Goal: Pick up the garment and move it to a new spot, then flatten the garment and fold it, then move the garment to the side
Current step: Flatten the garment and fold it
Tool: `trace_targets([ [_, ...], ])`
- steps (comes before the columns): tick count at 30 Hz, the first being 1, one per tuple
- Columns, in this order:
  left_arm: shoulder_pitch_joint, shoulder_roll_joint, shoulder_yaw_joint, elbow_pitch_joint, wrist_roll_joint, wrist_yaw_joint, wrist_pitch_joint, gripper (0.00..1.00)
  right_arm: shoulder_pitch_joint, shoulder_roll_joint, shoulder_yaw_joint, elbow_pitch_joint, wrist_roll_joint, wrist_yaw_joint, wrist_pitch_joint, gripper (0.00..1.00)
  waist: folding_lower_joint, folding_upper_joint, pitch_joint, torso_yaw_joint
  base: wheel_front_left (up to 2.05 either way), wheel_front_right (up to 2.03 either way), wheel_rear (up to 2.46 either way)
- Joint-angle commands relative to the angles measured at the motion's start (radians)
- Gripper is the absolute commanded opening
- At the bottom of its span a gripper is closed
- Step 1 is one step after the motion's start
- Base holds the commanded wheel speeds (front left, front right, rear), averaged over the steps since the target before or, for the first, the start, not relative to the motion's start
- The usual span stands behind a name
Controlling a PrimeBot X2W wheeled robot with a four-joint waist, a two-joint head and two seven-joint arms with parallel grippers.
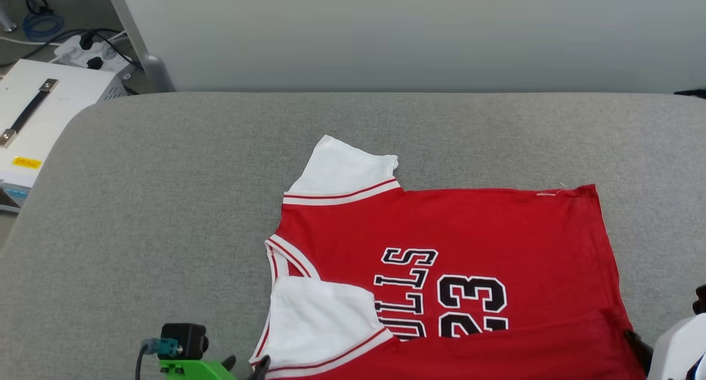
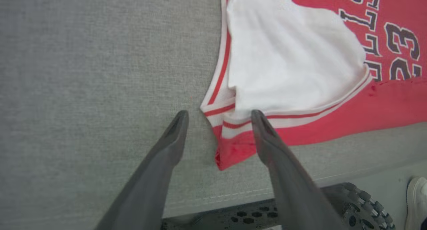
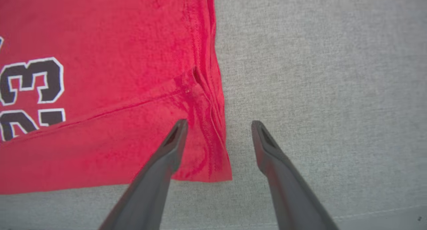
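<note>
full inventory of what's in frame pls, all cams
garment: one, red with white sleeves, centre-right of head view, near edge folded over
padded surface: one, grey, under the garment
box: one, white with black handle, head view's upper left
power strip: one, white, behind the box
cable coil: one, blue, top left corner
wall: one, pale grey, behind the surface
left gripper: one, dark, open, at the garment's sleeve-side near corner
right gripper: one, dark, open, at the hem-side near corner

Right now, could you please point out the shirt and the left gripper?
shirt [image 1: 496, 225], head view, red chest panel.
left gripper [image 2: 219, 115], left wrist view, midway between its open fingertips.
</note>
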Motion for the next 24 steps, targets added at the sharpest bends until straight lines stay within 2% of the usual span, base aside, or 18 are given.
trace_targets([
  [1,-0.026,-0.007,0.015,0.001,0.021,-0.006,-0.033,1.0,-0.009,-0.01,0.007,-0.015,0.007,-0.001,-0.03,1.0,0.0,0.0,-0.022,0.008,0.0,0.0,0.0],
  [8,-0.059,-0.043,0.105,-0.036,0.112,0.003,-0.292,1.0,-0.03,-0.018,0.024,-0.123,-0.001,-0.001,-0.267,1.0,0.0,0.0,-0.052,0.014,0.0,0.0,0.0],
  [10,-0.064,-0.058,0.132,-0.042,0.143,0.007,-0.332,1.0,-0.031,-0.013,0.029,-0.147,-0.013,-0.001,-0.34,1.0,0.0,0.0,-0.052,0.014,0.0,0.0,0.0],
  [14,-0.059,-0.108,0.204,-0.081,0.236,-0.014,-0.355,1.0,-0.02,0.006,0.061,-0.183,-0.016,-0.001,-0.476,1.0,0.0,0.0,-0.048,0.015,0.0,0.0,0.0],
  [15,-0.027,-0.177,0.302,-0.129,0.346,-0.034,-0.356,1.0,-0.006,0.022,0.075,-0.195,-0.031,-0.001,-0.568,1.0,0.0,0.0,-0.041,0.014,0.0,0.0,0.0],
  [17,0.004,-0.232,0.366,-0.153,0.398,-0.061,-0.356,1.0,0.004,0.026,0.082,-0.195,-0.06,-0.001,-0.617,1.0,0.0,0.0,-0.036,0.012,0.0,0.0,0.0],
  [24,0.073,-0.352,0.493,-0.14,0.541,-0.168,-0.356,1.0,0.006,0.069,0.103,-0.175,-0.091,-0.001,-0.701,1.0,0.0,0.0,-0.01,-0.007,0.0,0.0,0.0],
])
